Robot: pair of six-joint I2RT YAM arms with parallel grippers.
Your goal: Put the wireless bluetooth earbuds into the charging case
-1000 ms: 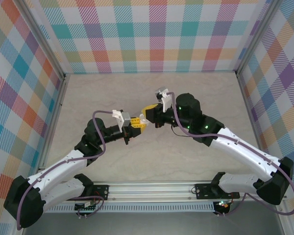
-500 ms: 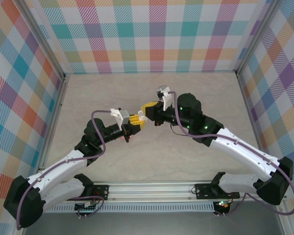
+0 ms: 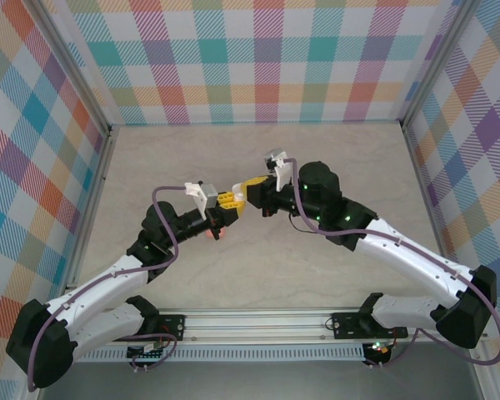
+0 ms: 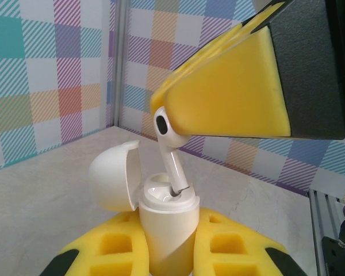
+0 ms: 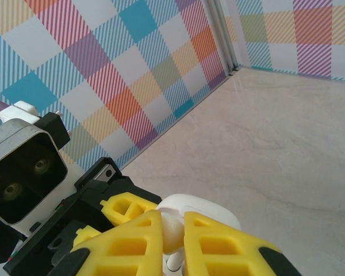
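Note:
My left gripper (image 4: pixel 167 250) is shut on the white charging case (image 4: pixel 168 221), which stands upright with its rounded lid (image 4: pixel 112 175) swung open to the left. My right gripper (image 5: pixel 173 238) is shut on the head of a white earbud (image 4: pixel 170 156). The earbud slants down and its stem tip rests inside the case's top slot. From the right wrist, the earbud (image 5: pixel 173 230) shows between the yellow fingers, with the case lid (image 5: pixel 204 210) just beyond. From above, the left gripper (image 3: pixel 226 202) and right gripper (image 3: pixel 249 192) meet over the table's middle.
Plaid walls (image 3: pixel 258 58) enclose the pale marbled tabletop (image 3: pixel 358 158) on three sides. An aluminium rail (image 3: pixel 258 321) with both arm bases runs along the near edge. The left wrist camera housing (image 5: pixel 23 167) sits close beside the right gripper.
The left gripper has carried the case up and away from the near edge, toward the right gripper. The gap between the two has closed, and the earbud's stem now reaches the case.

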